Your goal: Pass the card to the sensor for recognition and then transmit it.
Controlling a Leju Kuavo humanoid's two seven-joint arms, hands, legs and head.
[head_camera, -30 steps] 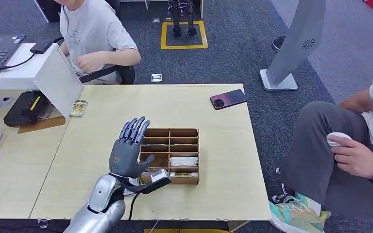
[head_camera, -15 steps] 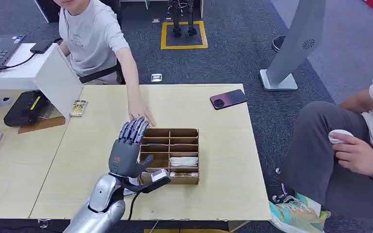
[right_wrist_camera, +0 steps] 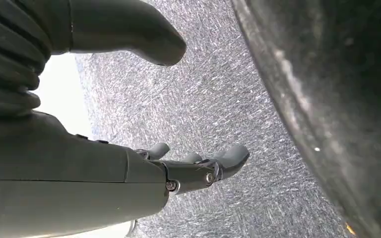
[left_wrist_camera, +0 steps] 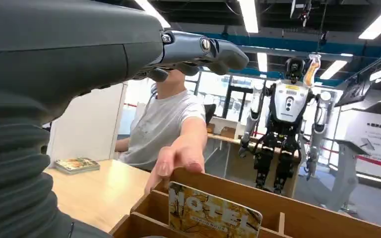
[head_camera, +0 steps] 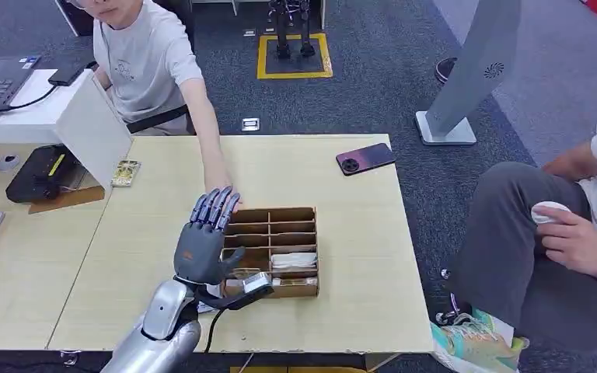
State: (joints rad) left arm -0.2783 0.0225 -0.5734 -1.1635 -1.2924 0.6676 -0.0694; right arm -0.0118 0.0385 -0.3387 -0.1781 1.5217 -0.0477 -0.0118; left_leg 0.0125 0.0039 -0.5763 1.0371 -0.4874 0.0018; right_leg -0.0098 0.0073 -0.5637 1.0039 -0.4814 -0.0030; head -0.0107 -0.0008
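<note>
The left hand (head_camera: 202, 245) is hovering released beside the wooden organizer (head_camera: 291, 214), where 1 card (left_wrist_camera: 211, 218) is standing upright, easing pickup; the right hand (right_wrist_camera: 129, 183) is hanging empty.

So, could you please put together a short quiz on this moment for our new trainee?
1. True or false: the left hand holds a card.
2. Where does the person's hand rest?
A. on the phone
B. at the far edge of the wooden tray
C. on the laptop
3. Fill in: the card standing in the tray reads "____".

Key:
1. False; its fingers are spread and empty beside the tray.
2. B
3. HOTEL

The right hand hangs open over grey carpet.
</note>
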